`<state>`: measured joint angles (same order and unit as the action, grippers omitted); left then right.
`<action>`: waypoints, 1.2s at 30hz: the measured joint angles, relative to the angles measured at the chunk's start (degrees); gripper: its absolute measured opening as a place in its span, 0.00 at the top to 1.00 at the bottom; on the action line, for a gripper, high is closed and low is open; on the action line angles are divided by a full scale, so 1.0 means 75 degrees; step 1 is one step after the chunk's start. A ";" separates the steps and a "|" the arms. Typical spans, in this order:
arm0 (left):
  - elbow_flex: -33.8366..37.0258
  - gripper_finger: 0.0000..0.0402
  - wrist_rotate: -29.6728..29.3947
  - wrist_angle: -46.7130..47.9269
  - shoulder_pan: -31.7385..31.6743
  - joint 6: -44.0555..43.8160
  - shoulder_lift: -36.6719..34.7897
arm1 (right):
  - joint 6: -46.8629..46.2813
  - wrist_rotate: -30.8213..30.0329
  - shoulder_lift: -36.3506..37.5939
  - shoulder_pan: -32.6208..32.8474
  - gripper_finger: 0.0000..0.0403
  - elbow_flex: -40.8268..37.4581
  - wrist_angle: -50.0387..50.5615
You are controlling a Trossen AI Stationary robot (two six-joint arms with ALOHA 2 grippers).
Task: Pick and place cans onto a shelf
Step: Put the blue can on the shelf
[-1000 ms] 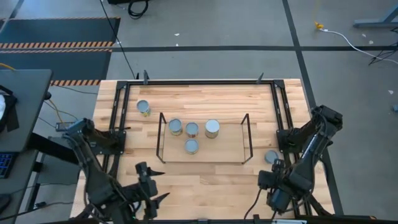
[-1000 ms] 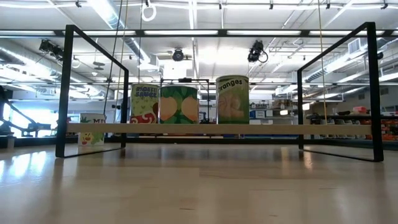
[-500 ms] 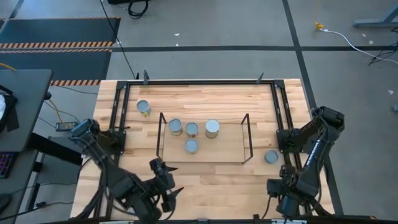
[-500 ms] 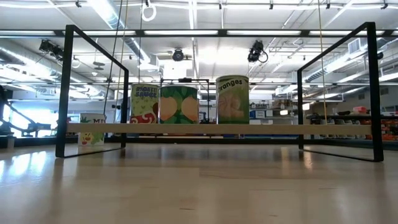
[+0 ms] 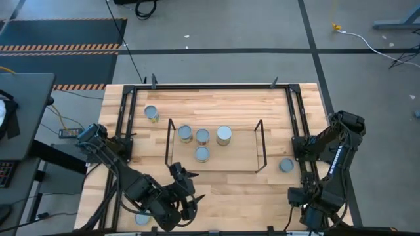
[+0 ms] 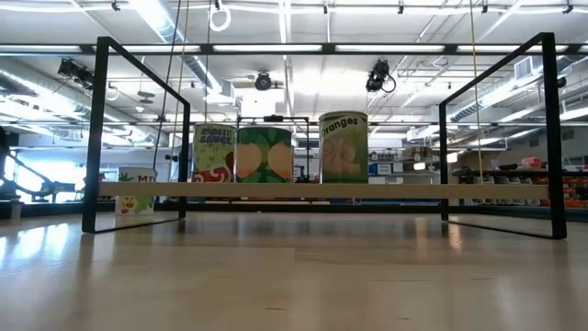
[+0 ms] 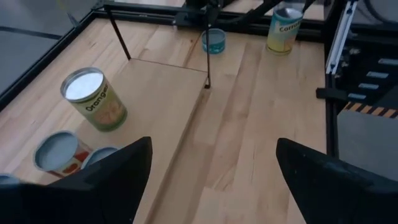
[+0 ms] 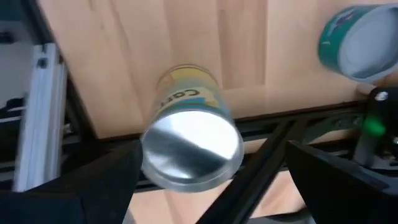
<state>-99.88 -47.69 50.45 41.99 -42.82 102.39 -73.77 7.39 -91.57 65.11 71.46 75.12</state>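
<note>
The shelf (image 5: 213,149) stands mid-table with several cans on it; an orange-labelled one (image 7: 93,99) shows in the left wrist view. My right gripper (image 5: 311,204) is at the table's near right, open and pointing down. Its fingers stand on either side of a yellow can with a shiny top (image 8: 193,149), apart from it. A teal can (image 5: 286,165) stands on the wood just beyond. My left gripper (image 5: 190,187) hangs open over the near middle of the table, in front of the shelf, with nothing between its fingers.
A loose can (image 5: 151,113) stands at the far left and another (image 5: 142,219) at the near left corner. Black frame rails (image 5: 298,131) run along the table's sides. In the low view, three cans (image 6: 264,154) stand on the shelf board (image 6: 322,190).
My left gripper has swung toward the table's right along the near edge, uncovering the can at the near left corner. My right gripper has moved toward the table's right edge and sunk a little. No can has moved.
</note>
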 joint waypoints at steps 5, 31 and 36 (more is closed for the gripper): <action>0.0000 0.13 -0.0001 -0.0382 -0.0022 0.0096 0.0000 | -0.0424 0.0222 0.0481 0.0005 0.01 -0.0726 -0.0818; 0.0000 0.13 0.1115 -0.0843 -0.0377 0.1239 0.0000 | -0.0983 0.0523 0.1236 0.0211 0.01 -0.2221 -0.2712; 0.0000 0.13 0.1116 -0.0844 -0.0440 0.1399 0.0000 | -0.0827 0.0637 0.1250 0.0155 0.05 -0.2201 -0.2521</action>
<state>-99.88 -39.32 44.12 38.69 -32.33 102.39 -79.97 12.16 -82.19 66.27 54.95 56.21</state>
